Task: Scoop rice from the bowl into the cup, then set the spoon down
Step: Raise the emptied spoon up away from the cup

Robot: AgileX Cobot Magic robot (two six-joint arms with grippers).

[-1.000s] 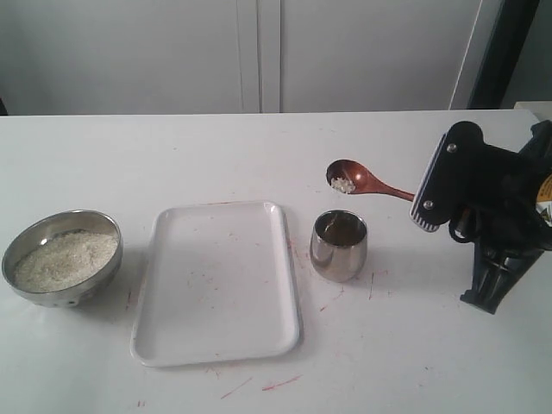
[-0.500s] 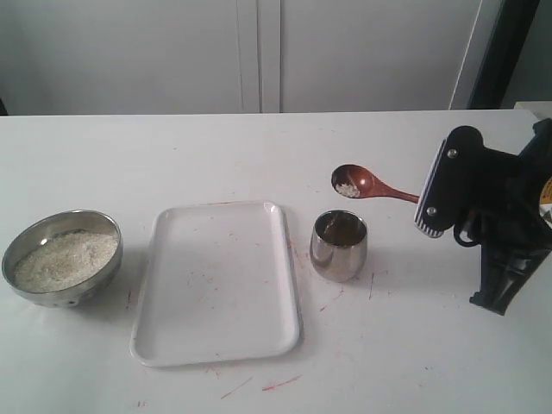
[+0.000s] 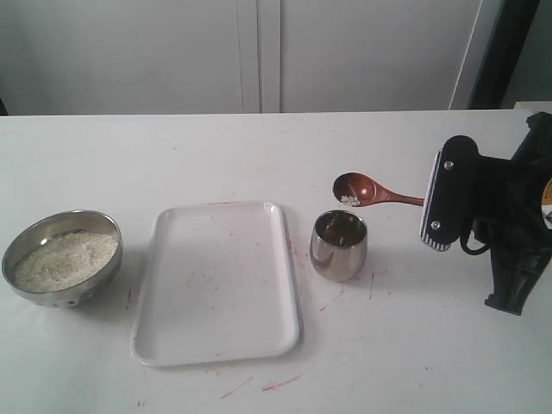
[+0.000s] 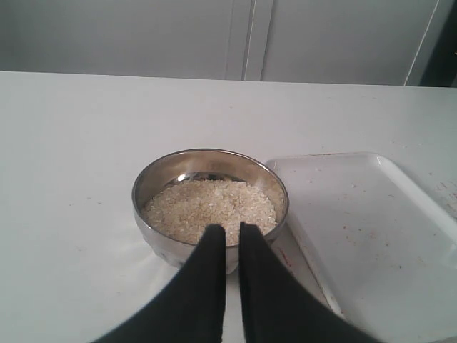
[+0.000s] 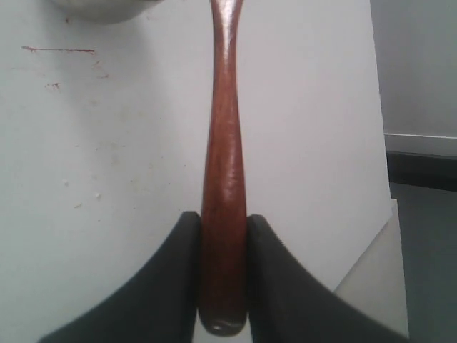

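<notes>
Looks like the tipping step. Right gripper (image 3: 434,205) clamped on the handle of the wooden spoon (image 3: 377,192), hovering by the steel cup's (image 3: 338,246) rim, right of centre, a little rice (image 3: 348,200) aboard (most sits in the metal bowl (image 3: 62,259), far left). Left gripper (image 4: 232,232) idle, jaws all but together. Next, probably: roll the wrist gently, staying over the rim.

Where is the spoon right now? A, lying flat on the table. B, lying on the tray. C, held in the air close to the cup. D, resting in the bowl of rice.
C: the right gripper is clamped on the handle of the spoon, and its scoop, carrying a little rice, hangs by the rim of the cup.
</notes>
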